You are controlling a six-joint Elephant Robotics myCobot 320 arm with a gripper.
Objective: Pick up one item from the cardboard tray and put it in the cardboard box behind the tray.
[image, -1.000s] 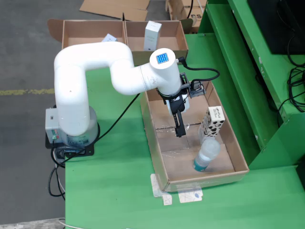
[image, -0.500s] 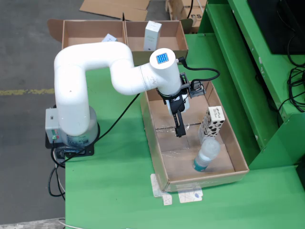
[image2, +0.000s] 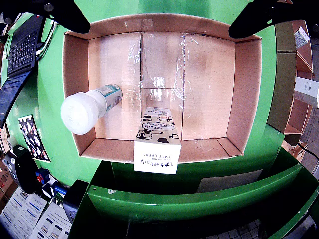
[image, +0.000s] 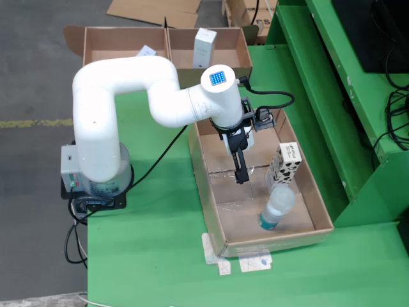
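Note:
The cardboard tray holds a cow-patterned hand cream carton standing against its right wall and a clear bottle with a white cap standing near the front. My gripper hangs over the tray's middle, left of the carton and behind the bottle. In the wrist view the black fingers spread wide at the top corners, so the gripper is open and empty. Below it stand the bottle and the carton on the tray.
Behind the tray stands a two-compartment cardboard box holding a white carton and a small packet. A green frame rises right of the tray. The arm's base sits left. A keyboard lies in front of the tray.

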